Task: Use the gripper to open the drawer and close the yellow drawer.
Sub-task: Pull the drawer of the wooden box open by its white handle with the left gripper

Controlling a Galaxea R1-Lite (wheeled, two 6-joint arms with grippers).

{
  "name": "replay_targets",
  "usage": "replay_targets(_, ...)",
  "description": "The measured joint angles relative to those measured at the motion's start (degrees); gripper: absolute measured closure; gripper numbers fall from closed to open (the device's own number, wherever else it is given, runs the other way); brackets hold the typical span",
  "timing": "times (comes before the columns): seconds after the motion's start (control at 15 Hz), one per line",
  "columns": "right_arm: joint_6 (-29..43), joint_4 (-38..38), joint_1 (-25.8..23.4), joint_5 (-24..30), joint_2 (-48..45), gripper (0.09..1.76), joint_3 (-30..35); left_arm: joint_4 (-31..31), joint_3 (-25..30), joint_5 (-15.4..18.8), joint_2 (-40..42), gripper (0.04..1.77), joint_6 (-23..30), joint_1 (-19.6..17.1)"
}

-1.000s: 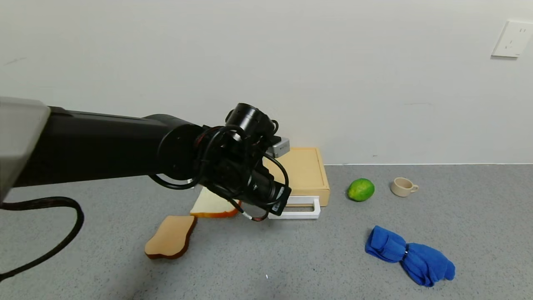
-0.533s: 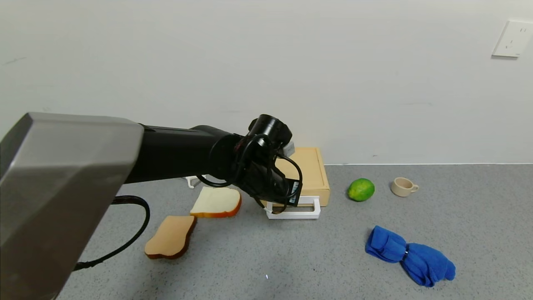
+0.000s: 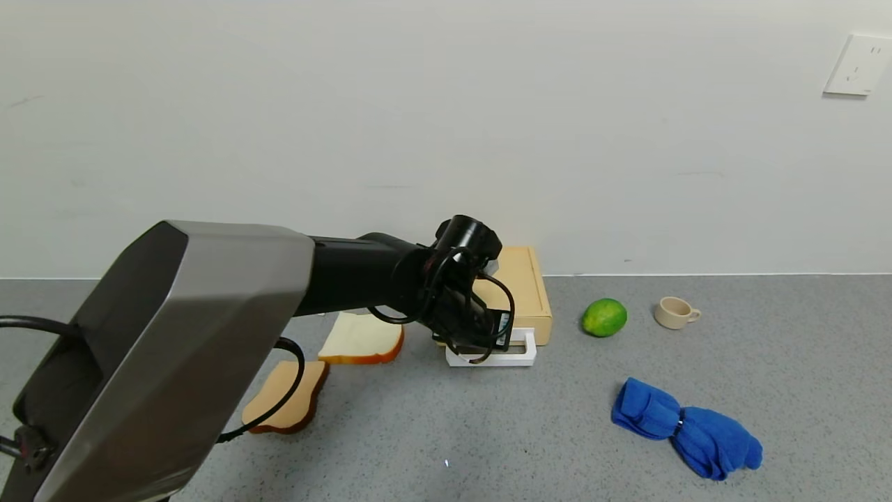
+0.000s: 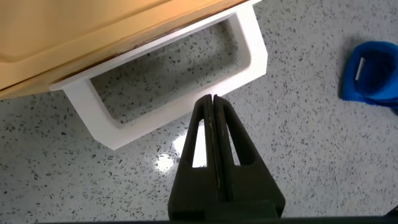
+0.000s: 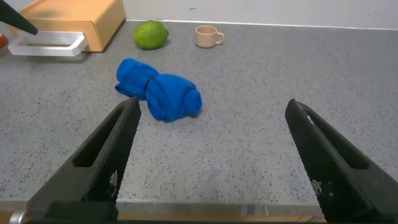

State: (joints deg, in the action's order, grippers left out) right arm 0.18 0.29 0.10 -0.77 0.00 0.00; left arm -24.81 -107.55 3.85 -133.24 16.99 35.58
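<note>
Left tool (image 4: 212,102) has advanced and dropped onto white handle (image 4: 168,81); fingers pressed together, holding nothing, tip at handle's front bar. Drawer (image 3: 512,286) just beyond tool, apparently unopened. Hooking looks next. Right tool (image 5: 211,155) parked, spread wide.

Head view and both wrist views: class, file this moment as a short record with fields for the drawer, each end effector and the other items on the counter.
drawer: shut in its yellow casing, white loop handle facing out
left end effector: fingers shut, tips just in front of the handle's front bar
right end effector: open, holding nothing, parked away from the drawer
other items: lime, small cup, blue cloth, two bread slices
</note>
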Motion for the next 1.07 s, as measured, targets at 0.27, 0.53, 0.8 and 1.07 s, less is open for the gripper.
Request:
replay_targets(0.27, 0.0, 0.0, 0.0, 0.0, 0.0, 0.14, 0.0, -0.29, -2.54, -1.62, -2.45, 1.7, 4.0, -0.04)
replay_targets(0.53, -0.02, 0.0, 0.0, -0.02, 0.0, 0.14, 0.0, -0.52, -4.19, -2.36, -4.35, 1.7, 7.09, -0.41)
replay_targets(0.8, 0.0, 0.0, 0.01, 0.0, 0.0, 0.14, 0.0, -0.22, -4.94, -2.38, -5.53, 1.7, 7.69, -1.0)
replay_targets(1.07, 0.0, 0.0, 0.0, -0.02, 0.0, 0.14, 0.0, 0.04, -5.27, -2.26, -6.29, 1.7, 7.91, -1.61)
